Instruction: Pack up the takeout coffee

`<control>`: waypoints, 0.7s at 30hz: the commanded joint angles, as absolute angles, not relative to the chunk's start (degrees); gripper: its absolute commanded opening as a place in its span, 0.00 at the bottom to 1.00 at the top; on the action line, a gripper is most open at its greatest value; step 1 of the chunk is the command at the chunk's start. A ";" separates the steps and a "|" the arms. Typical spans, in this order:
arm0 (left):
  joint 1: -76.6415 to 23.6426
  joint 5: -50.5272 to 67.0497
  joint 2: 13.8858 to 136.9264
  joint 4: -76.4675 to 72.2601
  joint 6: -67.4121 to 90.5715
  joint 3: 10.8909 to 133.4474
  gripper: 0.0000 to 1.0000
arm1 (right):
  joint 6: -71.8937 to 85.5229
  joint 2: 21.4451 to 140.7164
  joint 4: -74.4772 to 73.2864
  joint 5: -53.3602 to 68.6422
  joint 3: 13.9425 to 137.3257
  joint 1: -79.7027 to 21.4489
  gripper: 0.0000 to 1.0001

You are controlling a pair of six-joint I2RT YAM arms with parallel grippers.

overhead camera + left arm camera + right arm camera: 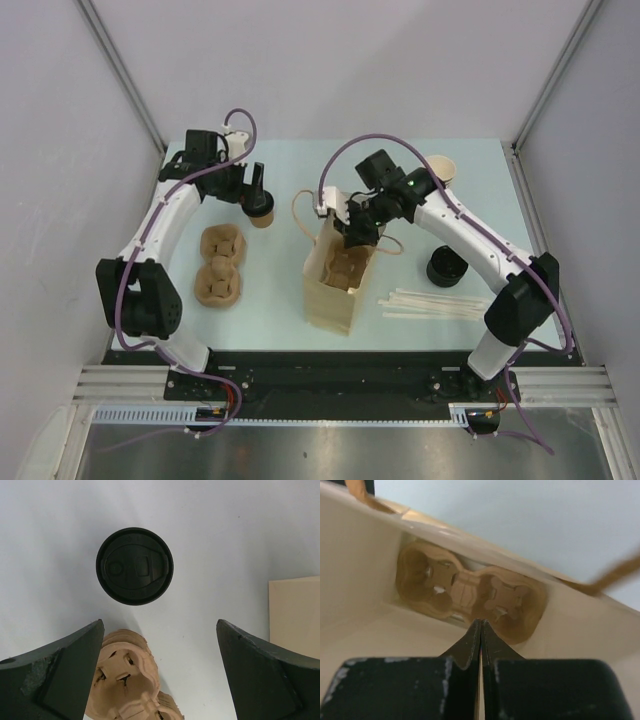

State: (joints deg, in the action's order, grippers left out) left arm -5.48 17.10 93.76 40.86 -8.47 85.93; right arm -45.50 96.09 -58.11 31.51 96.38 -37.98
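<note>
Coffee (134,566) clear around | L grip (160,626) wide | R grip (480,625) closed, bag (326,298) rim

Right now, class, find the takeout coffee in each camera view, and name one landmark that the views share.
Top external: takeout coffee, upper left of centre.
Left wrist: takeout coffee seen from above, upper centre.
Right wrist: not in it.
Shared landmark: the paper bag.

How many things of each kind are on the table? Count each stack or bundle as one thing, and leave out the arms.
Coffee cup with lid: 1
Paper bag: 1
Cup carriers: 2 (one beside the bag, one inside it)
Stack of plain cups: 1
Stack of black lids: 1
Bundle of pale sticks: 1
Total: 7
</note>
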 commanded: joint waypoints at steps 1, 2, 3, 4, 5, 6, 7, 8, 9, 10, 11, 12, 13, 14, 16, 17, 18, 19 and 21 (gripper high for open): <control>-5.27 17.31 90.27 38.58 -7.73 84.38 1.00 | -65.36 93.78 -55.37 38.74 92.12 -38.06 0.00; -5.27 17.40 90.26 38.58 -7.73 84.29 1.00 | -68.35 93.69 -55.37 39.46 91.76 -38.23 0.00; -5.27 17.40 90.18 38.76 -7.82 84.29 1.00 | -74.38 93.87 -56.50 40.07 91.67 -38.32 0.00; -5.19 17.32 90.09 38.76 -7.91 84.29 1.00 | -77.05 93.95 -57.21 40.43 91.67 -38.41 0.00; -5.19 17.40 90.00 38.85 -8.00 84.20 0.99 | -79.78 94.04 -57.91 40.52 91.76 -38.58 0.00; -5.27 17.40 89.74 38.76 -8.09 84.03 0.99 | -85.46 94.22 -59.75 40.60 91.76 -38.58 0.00; -5.27 17.40 89.65 38.67 -8.09 83.94 0.99 | -88.13 94.39 -60.72 40.34 91.84 -38.58 0.00; -5.27 17.32 89.56 38.76 -8.09 83.67 0.99 | -91.37 94.66 -63.17 40.08 91.93 -38.50 0.00; -5.27 17.58 89.47 38.59 -8.09 83.50 1.00 | -94.54 94.83 -64.59 39.64 92.11 -38.50 0.00; -5.27 17.67 89.21 38.41 -8.09 83.32 1.00 | -101.27 95.36 -66.17 39.03 92.28 -38.41 0.00; -5.27 17.75 89.21 38.23 -8.00 83.15 1.00 | -104.82 95.54 -69.05 38.76 92.72 -38.23 0.00; -5.19 17.84 89.21 38.15 -7.91 83.14 0.99 | -108.07 95.89 -70.39 38.50 92.90 -37.88 0.00; -5.27 17.93 89.30 37.97 -7.65 83.14 1.00 | -114.46 96.24 -71.79 37.71 93.25 -37.71 0.00; -5.27 18.02 89.38 37.97 -7.56 83.23 1.00 | -116.61 97.20 -73.72 37.10 94.21 -37.71 0.00; -5.27 18.28 89.47 37.88 -7.21 83.32 0.99 | -120.57 99.39 -76.80 34.21 97.02 -38.05 0.00; -5.27 18.37 89.47 37.79 -7.21 83.41 0.99 | -123.11 102.54 -81.17 33.49 98.95 -38.14 0.00; -5.27 18.46 89.39 37.71 -7.12 83.32 1.00 | -124.18 104.22 -83.65 32.88 103.84 -38.14 0.00; -5.27 18.46 89.30 37.71 -7.12 83.23 0.99 | -125.32 105.80 -86.11 31.13 105.97 -38.49 0.00; -5.27 18.54 89.21 37.62 -7.03 82.97 1.00 | -126.82 108.36 -86.84 29.28 107.92 -38.93 0.00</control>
State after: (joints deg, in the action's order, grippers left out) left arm -5.48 17.21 91.92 39.46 -8.38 83.40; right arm -109.12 103.92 -74.85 33.63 101.58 -38.20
